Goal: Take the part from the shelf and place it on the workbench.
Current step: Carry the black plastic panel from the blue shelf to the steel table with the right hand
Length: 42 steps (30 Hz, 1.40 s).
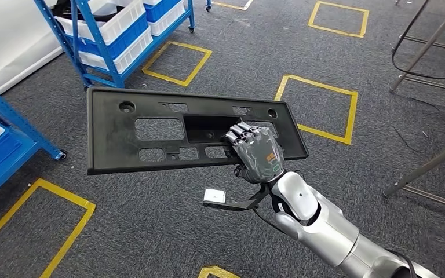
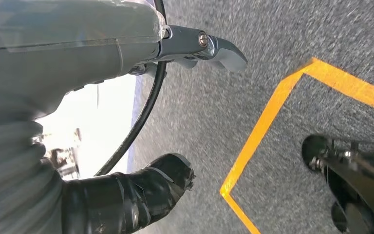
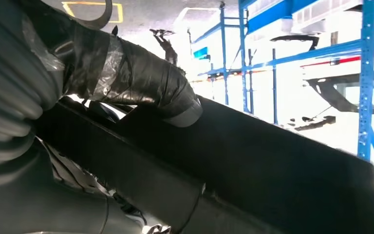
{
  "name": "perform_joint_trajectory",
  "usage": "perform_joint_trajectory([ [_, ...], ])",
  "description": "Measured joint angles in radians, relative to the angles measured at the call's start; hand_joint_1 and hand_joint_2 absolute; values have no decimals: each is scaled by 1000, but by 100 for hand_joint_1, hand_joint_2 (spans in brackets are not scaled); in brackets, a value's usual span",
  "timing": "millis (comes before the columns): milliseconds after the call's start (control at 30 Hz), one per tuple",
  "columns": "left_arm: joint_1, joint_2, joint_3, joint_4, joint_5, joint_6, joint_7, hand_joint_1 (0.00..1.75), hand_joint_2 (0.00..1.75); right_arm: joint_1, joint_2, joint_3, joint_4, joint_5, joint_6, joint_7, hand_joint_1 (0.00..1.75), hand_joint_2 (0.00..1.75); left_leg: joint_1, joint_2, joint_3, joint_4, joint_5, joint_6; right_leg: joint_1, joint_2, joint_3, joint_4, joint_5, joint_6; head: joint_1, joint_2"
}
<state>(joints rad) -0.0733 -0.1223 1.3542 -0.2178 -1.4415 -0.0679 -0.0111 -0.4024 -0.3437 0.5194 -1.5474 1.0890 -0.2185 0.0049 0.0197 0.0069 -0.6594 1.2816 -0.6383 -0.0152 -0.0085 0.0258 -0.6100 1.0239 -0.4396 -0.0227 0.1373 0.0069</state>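
**Black panel held over the carpet by the right robot hand**

Held flat above the grey carpet floor (image 1: 336,52): a long black plastic part (image 1: 150,130), rectangular, with several cut-out windows and a few round holes along its far edge. Gripped near its right end by the right robot hand (image 1: 254,152), fingers (image 1: 244,132) curled over the top face and into the central opening, near edge of the part resting against the palm. Carried roughly level, long axis running left to right across the head view, well clear of the floor. Seen from the right wrist, the same part (image 3: 282,165) as a dark slab running away from the camera, a tape-wrapped thumb (image 3: 141,80) pressed on its surface.

Left robot hand (image 2: 126,195) seen from its own wrist camera over the carpet, a dark taped finger and a grey tip in frame, nothing visible in its hold; whether spread or curled, cannot tell.

Behind the part, at the upper left of the head view, a blue shelf (image 1: 101,43) on castors carrying white bins (image 1: 130,46). A second blue frame (image 1: 6,136) at the left edge. Yellow tape squares (image 1: 318,107) marked on the carpet. A small white box (image 1: 214,196) fixed on a stiff dark bracket sticking out from the right wrist. Metal legs (image 1: 423,168) at the right edge.
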Motion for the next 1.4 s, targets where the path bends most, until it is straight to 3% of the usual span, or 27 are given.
perform_joint_trajectory([
  [33,0,0,0,0,-1,-2,1,0,175,5,-5,-1,-6,4,1,1,175,175,0,-2,-11,14,9,1,1,12,0,1,0,0,0,0],
  [67,0,1,0,0,-2,-4,1,0,175,10,-12,-3,-12,7,1,2,175,175,0,-4,-3,-13,37,4,2,24,1,3,-1,0,0,0],
  [100,0,1,-1,0,-2,-5,2,0,175,13,-18,-6,-18,8,1,4,175,175,0,-11,19,-71,77,8,3,37,1,5,-2,1,0,0],
  [167,2,2,-1,0,-3,-7,1,0,175,15,-29,-12,-27,10,1,7,175,175,1,-49,71,-198,136,19,3,59,-2,10,-3,6,0,0],
  [233,1,3,-2,1,-5,-9,-2,0,175,19,-41,-19,-35,19,2,12,175,175,-2,-72,92,-250,147,26,0,78,-11,13,0,17,0,0],
  [300,-3,3,-5,1,-7,-10,-4,0,175,27,-57,-25,-43,42,2,17,175,175,-5,-56,97,-260,151,33,-5,92,-16,11,5,32,0,0],
  [367,-4,3,-10,2,-11,-12,-7,0,175,33,-79,-30,-53,83,-1,28,175,175,-2,-34,106,-276,160,47,-3,59,-27,35,-13,42,0,0],
  [433,-2,2,-14,2,-15,-14,-11,0,175,36,-100,-37,-58,147,-6,46,175,175,-3,-12,111,-285,164,57,-3,4,-73,132,-69,51,1,0],
  [500,2,2,-19,2,-18,-14,-14,0,175,41,-118,-42,-58,218,-15,67,175,175,-6,11,110,-284,162,59,-9,-16,-130,250,-117,61,1,0],
  [533,2,2,-22,2,-19,-14,-15,0,175,43,-127,-43,-58,249,-19,75,175,175,-7,22,111,-284,161,58,-12,-18,-141,272,-118,65,0,0],
  [567,2,2,-23,3,-20,-14,-16,0,175,45,-134,-45,-58,272,-23,80,175,175,-7,33,111,-283,159,57,-14,-22,-131,256,-100,67,1,0],
  [633,0,2,-26,4,-22,-15,-18,0,175,43,-146,-52,-58,297,-27,88,175,175,-7,52,114,-279,154,51,-15,-47,-61,126,-42,67,0,0],
  [700,-2,1,-26,4,-22,-15,-19,0,175,40,-155,-60,-58,305,-28,93,175,175,-11,68,116,-274,146,41,-8,-73,-5,22,-9,57,0,0],
  [733,-2,1,-27,4,-22,-15,-19,0,175,38,-158,-64,-58,308,-29,94,175,175,-13,75,117,-273,143,35,-4,-77,2,6,-8,50,0,0],
  [800,-5,0,-27,5,-23,-15,-19,0,175,35,-164,-70,-58,312,-31,95,175,175,-14,89,121,-273,139,24,-1,-57,1,6,-5,37,0,0],
  [833,-6,0,-28,5,-23,-15,-19,0,175,35,-167,-73,-58,313,-31,96,175,175,-12,83,121,-268,133,19,-3,-48,1,2,-3,32,0,0],
  [900,-6,-1,-29,6,-23,-16,-19,0,175,30,-173,-80,-58,312,-32,97,175,175,-8,47,96,-210,92,13,-7,-33,4,-4,2,17,0,0],
  [967,-2,-2,-29,7,-23,-17,-19,0,175,25,-177,-89,-58,301,-31,97,175,175,-7,9,35,-82,27,11,-5,-16,3,-5,2,9,0,0],
  [1000,-2,-3,-29,7,-23,-17,-19,0,175,24,-179,-94,-58,290,-30,95,175,175,-6,3,4,-21,5,11,-3,-7,2,-3,2,7,0,0],
  [1033,-1,-3,-29,8,-23,-16,-19,0,175,24,-180,-99,-58,277,-28,90,175,175,-7,0,-15,13,1,11,-2,4,2,-2,1,7,0,0],
  [1067,0,-3,-29,8,-22,-16,-19,0,175,25,-182,-104,-58,265,-25,85,175,175,-7,-2,-17,10,18,13,-1,14,2,0,1,6,0,0],
  [1100,0,-3,-29,8,-21,-16,-19,0,175,25,-184,-110,-58,255,-23,81,175,175,-7,-6,0,-32,51,15,-1,26,2,2,0,7,0,0],
  [1167,1,-3,-29,8,-20,-16,-19,0,175,24,-187,-122,-58,244,-20,77,175,175,-5,-43,56,-164,121,22,-1,48,-1,9,-2,11,0,0],
  [1233,1,-3,-29,8,-20,-16,-20,0,175,23,-189,-129,-58,241,-19,76,175,175,-4,-76,88,-240,146,27,-3,68,-8,14,-2,22,0,0],
  [1267,0,-3,-29,8,-20,-16,-20,0,175,23,-190,-131,-58,241,-19,75,175,175,-6,-79,91,-246,144,31,-4,78,-12,14,0,29,0,0],
  [1333,-2,-4,-30,8,-19,-16,-21,0,175,24,-195,-134,-58,242,-19,73,175,175,-8,-56,96,-256,151,42,-9,89,-16,13,4,42,0,0],
  [1400,-2,-5,-31,8,-17,-15,-20,0,175,24,-201,-140,-58,242,-19,72,175,175,-6,-33,103,-271,159,57,-7,53,-37,52,-23,49,1,0],
])
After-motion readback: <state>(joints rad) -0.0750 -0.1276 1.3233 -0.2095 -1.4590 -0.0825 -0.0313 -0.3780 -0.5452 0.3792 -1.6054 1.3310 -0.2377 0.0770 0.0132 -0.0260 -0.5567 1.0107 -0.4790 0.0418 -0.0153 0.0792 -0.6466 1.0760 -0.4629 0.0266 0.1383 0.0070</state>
